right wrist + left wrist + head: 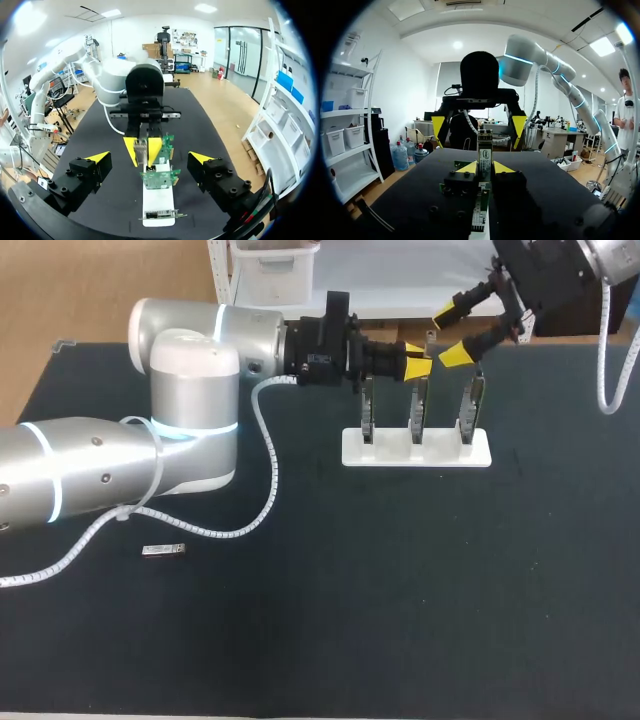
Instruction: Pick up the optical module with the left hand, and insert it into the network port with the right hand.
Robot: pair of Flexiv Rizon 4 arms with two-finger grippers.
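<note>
1. Your left jaws (484,167) are clamped on the optical module (484,151), one yellow tip pressed to each side of it. They hang above the white stand (415,449), over the top of its middle card.
2. The module is a slim silvery bar, standing upright between the tips and rising above them. A pale printed label covers the face turned toward your left wrist camera.
3. Your right jaws (452,334) are wide apart and hold nothing. They hang above the stand's right end, on its far side, facing the left jaws, close to them but apart.
4. Three green network cards (419,405) stand upright in a row in the stand, with gaps between them. In the right wrist view, the card nearest those jaws shows a metal end plate (160,215) at the stand's end; a dark port opening is visible there.
5. A second silver module (165,551) lies flat on the surface (420,620), well away from the stand to its near left.
6. The stand sits close to the surface's far edge, so far more of the dark surface lies on its near side and to its right.
7. Left of the stand, your left arm's body lies low over the surface, and its white coiled cable (268,465) hangs between arm and stand.
</note>
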